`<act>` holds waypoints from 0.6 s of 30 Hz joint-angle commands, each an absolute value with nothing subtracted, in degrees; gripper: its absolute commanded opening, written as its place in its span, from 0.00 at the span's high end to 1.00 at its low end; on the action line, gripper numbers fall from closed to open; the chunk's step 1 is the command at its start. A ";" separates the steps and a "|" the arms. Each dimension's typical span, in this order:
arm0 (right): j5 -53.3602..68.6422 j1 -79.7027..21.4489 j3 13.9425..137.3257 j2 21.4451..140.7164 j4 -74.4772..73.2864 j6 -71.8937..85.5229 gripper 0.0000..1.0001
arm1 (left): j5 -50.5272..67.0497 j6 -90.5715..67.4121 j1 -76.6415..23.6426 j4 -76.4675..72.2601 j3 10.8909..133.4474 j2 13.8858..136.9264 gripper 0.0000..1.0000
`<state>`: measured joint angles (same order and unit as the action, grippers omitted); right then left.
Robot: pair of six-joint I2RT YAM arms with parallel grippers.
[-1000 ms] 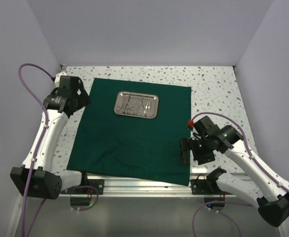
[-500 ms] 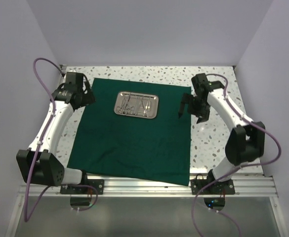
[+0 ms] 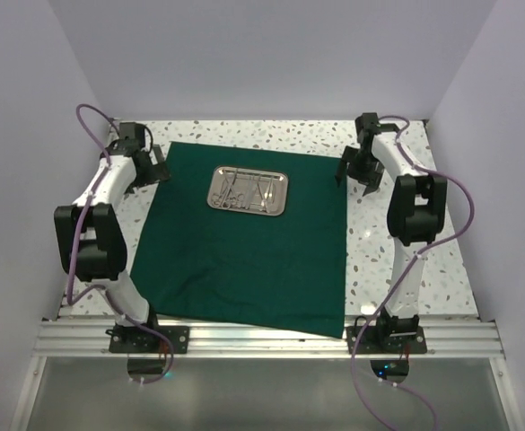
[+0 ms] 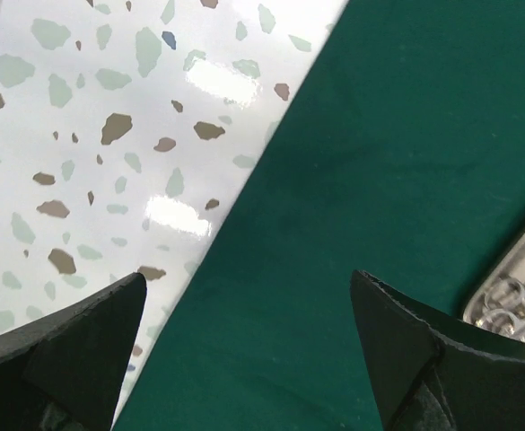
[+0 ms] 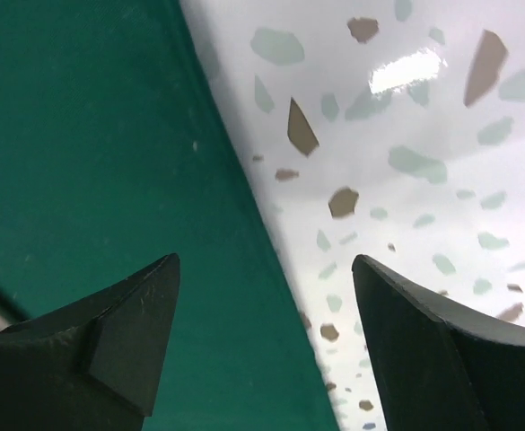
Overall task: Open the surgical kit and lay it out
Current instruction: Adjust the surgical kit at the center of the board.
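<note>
**A:** Top external view first: how far along is the kit?

**B:** The opening looks done. The dark green cloth wrap [image 3: 244, 256] lies spread flat on the white speckled table [image 3: 379, 260]. The shiny rectangular steel tray with rounded corners [image 3: 284, 194] sits uncovered on the far half of it.

**A:** And the laying out?

**B:** Not begun, I'd say. The slim silver instruments [image 3: 244, 190] are all inside the tray, lying close together. None rests on the bare cloth.

**A:** Where are the arms?

**B:** One is at each far corner of the cloth. The left gripper [image 3: 154, 167] is over the far-left edge and the right gripper [image 3: 344, 172] over the far-right edge. Both are well apart from the tray.

**A:** Holding anything?

**B:** No. In each wrist view the jaws are spread wide. Only the cloth's border and speckled table show between them, and nothing is pinched. Whether the fingertips touch the cloth I cannot tell.

**A:** So what's left?

**B:** Probably a last tidy of the corners. After that, the instruments need lifting out one by one and setting on the cloth.
</note>
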<state>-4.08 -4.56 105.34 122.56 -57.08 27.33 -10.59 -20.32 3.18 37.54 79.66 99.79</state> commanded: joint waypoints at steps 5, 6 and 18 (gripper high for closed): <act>-3.87 -4.75 113.46 130.51 -58.97 26.54 0.25 | -5.90 -18.11 5.27 32.61 85.60 110.19 0.00; -3.78 -4.75 113.90 131.82 -58.97 26.54 0.27 | -5.80 -18.11 5.19 32.87 86.21 111.35 0.00; -0.18 -4.84 121.80 141.94 -58.97 25.93 0.96 | -3.34 -18.02 6.68 32.96 89.47 121.63 0.31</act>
